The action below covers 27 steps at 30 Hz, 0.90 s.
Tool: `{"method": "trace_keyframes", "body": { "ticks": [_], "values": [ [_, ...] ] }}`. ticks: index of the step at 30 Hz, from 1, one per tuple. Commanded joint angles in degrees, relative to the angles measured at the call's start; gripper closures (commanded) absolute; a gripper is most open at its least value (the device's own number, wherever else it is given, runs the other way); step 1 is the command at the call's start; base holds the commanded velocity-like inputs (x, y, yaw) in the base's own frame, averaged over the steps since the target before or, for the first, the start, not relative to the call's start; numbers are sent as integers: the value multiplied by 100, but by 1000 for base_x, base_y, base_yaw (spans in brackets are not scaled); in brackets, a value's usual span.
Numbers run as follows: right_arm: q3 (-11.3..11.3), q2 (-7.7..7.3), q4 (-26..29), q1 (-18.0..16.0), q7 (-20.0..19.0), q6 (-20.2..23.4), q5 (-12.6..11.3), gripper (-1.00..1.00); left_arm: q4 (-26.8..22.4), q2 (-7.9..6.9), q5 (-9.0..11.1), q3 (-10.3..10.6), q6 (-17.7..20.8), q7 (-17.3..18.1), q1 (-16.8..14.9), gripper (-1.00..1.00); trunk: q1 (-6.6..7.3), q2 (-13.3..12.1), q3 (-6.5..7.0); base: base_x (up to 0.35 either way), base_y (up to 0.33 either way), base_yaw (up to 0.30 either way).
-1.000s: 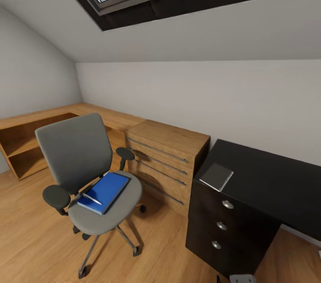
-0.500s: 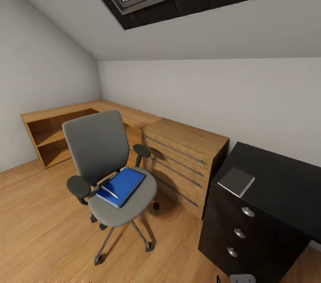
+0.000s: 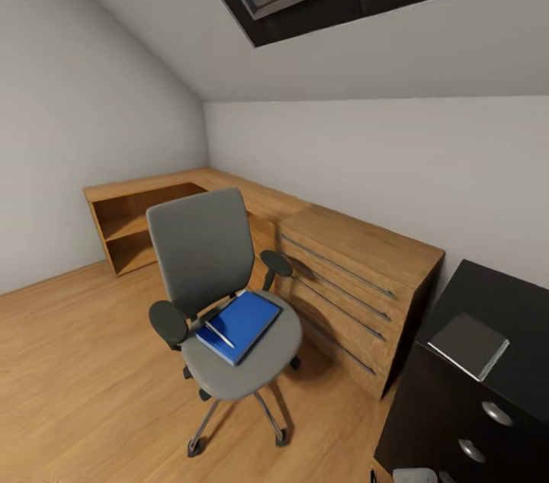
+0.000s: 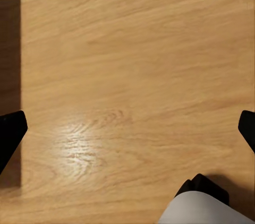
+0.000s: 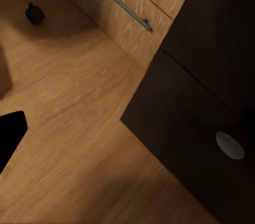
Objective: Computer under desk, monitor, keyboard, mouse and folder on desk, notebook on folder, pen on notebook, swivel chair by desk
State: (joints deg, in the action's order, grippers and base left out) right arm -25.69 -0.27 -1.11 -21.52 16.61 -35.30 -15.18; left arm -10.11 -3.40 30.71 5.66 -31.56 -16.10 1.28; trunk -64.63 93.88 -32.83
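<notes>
Sitting on the swivel chair [image 3: 229, 300], the blue folder [image 3: 242, 324] carries the pen [image 3: 219, 334], so your stacking is not yet begun. A grey notebook [image 3: 469, 344] already lies on the black tabletop [image 3: 518, 300], far right. Your left tool [image 4: 127, 134] hangs spread over bare floor [image 4: 133, 49]; I cannot tell the right tool's [image 5: 13, 134] state.

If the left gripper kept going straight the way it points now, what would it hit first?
Most likely the bare wooden floor: the left wrist view looks squarely at floorboards between the fingertips, with nothing else on that line. How far off the floor is cannot be told.
</notes>
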Motion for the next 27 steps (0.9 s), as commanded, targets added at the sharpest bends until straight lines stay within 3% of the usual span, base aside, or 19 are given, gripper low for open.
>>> {"method": "trace_keyframes", "body": {
  "ticks": [1, 6, 12, 22, 24, 27],
  "values": [
    [-50, 3, -12, -4, 10, -21, -38, -100, -14, -3, 14, 49, 1, -50, 4, -100, -2, 2, -7, 151, 10, 258],
    [-50, 2, -12, -4, 5, -14, -36, -100, -17, 4, 7, 42, -12, -49, 4, -100, -2, 2, -21, 59, 4, 258],
    [-50, -3, -12, -6, -26, -2, -30, -100, -17, 6, 30, 34, -17, -58, 4, -100, 129, -238, 64, 5, 0, 237],
    [-69, 16, 80, -7, -132, -8, -25, -100, -41, -18, 39, 35, 56, -61, 4, -100, 349, -639, 238, 0, 0, 24],
    [-59, 7, 1209, -23, -123, 344, -15, -100, -749, -56, 34, 32, 511, -84, 4, -100, 393, -720, 274, 0, 0, 0],
    [-54, -2, 1805, -56, -118, 1043, -13, -100, -1282, -65, 31, 32, 778, -97, 4, -100, 459, -840, 328, 0, 0, 0]
  ]
}}
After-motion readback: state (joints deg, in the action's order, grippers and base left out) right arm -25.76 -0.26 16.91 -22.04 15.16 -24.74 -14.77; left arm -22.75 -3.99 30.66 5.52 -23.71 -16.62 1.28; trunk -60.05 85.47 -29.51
